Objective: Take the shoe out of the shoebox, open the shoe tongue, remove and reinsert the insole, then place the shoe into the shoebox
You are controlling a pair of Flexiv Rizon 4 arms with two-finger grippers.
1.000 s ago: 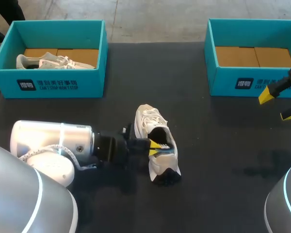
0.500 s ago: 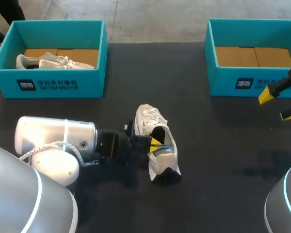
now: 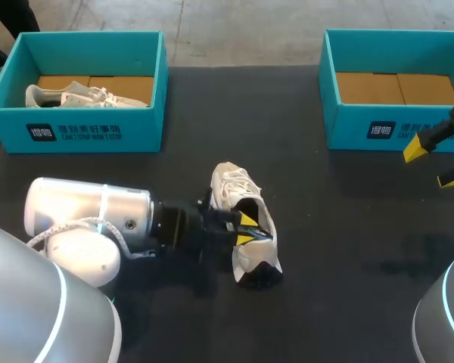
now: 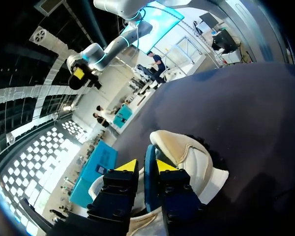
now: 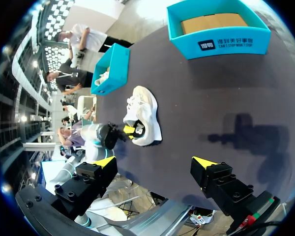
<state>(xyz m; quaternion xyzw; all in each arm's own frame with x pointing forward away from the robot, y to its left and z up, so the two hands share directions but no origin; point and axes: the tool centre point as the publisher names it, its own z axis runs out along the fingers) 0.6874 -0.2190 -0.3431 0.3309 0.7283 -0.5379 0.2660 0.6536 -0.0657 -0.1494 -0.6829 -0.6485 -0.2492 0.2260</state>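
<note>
A white shoe [image 3: 244, 227] lies on the dark table near the middle, toe away from me and black heel toward me. My left gripper [image 3: 247, 228] comes in from the side, its yellow tips inside the shoe's opening. In the left wrist view the blue insole [image 4: 150, 191] stands on edge between the fingers of my left gripper [image 4: 146, 165], which are slightly parted, above the shoe [image 4: 191, 157]. My right gripper [image 3: 433, 165] hangs wide open at the table's right edge, holding nothing. From there the shoe [image 5: 143, 115] lies far to the left of my right gripper [image 5: 154, 162].
A teal shoebox [image 3: 76, 132] at the back left holds another white shoe [image 3: 83, 94]. A second teal shoebox [image 3: 378, 128] at the back right shows only its cardboard floor. My left arm's big silver body [image 3: 91, 219] lies low over the table's front left.
My left gripper's fingers have parted a little at the shoe's opening. The blue insole edge that showed beside them in the head view still shows there. The right arm has kept still.
</note>
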